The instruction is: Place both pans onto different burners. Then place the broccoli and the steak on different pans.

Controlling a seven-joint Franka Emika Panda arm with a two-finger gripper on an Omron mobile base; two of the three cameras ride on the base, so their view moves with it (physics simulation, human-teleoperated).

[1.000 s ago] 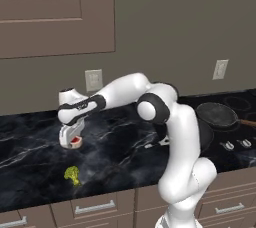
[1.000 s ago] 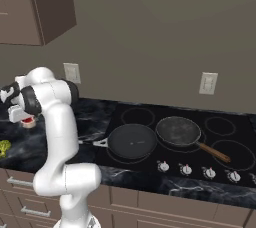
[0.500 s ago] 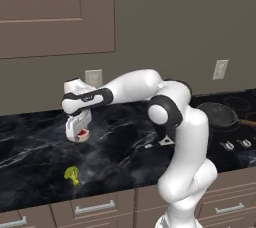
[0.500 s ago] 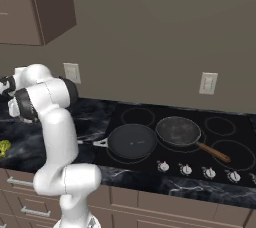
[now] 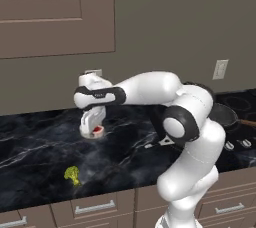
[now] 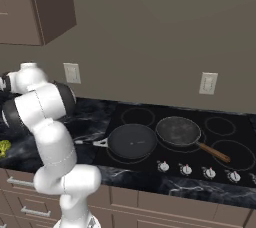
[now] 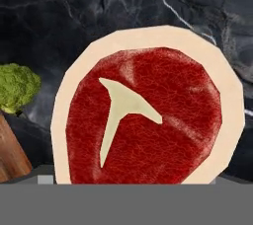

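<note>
Gleaming black marble counter [image 5: 30, 142] beneath brown cabinets [image 5: 55, 12].

We see the steak [image 5: 97, 131] held above the bench [image 5: 40, 147] in the gripper [image 5: 92, 123], the broccoli [image 5: 72, 174] nearer us, both pans [image 6: 131, 141] on burners [image 6: 137, 117].

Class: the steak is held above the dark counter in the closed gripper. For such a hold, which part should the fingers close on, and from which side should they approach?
Come straight down from above and close across the steak's pale fat rim on opposite edges. It is flat, so probably only its thin edges offer purchase. The gripper already holds it.
</note>
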